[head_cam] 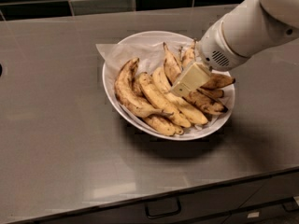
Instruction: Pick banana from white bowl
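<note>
The white bowl (110, 91), lined with crumpled white paper, stands on the grey counter and holds several bananas. The long, slim, brown-streaked banana (171, 66) lies right of the bowl's centre, its pointed dark stem toward the back; its middle is hidden under my gripper. My gripper (189, 80) comes in from the upper right on the white arm (243, 29). Its cream-coloured tip is down among the bananas, right over that banana. Plumper, cleaner yellow bananas (156, 97) lie to its left.
The grey counter (56, 139) stretches all round the bowl. A dark tiled wall (93, 3) runs along the back. Drawer fronts with a handle (162, 209) lie below the counter's front edge.
</note>
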Robot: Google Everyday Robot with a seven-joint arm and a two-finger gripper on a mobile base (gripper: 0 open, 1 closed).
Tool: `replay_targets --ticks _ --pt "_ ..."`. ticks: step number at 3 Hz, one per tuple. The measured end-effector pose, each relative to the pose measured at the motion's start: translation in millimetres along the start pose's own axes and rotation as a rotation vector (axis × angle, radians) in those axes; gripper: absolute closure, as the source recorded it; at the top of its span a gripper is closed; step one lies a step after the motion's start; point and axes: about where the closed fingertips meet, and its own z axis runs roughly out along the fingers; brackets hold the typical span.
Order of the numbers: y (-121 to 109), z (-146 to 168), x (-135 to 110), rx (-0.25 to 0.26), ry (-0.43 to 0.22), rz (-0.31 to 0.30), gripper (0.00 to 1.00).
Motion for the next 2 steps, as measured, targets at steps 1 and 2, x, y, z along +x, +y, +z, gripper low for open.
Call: replay_targets --ticks 1,2 --pt "5.0 -1.5 -12.9 -0.006 -0.038 -0.006 0.2" --pt "8.5 -2.3 -23.6 0.003 -0.049 -0.021 0.26"
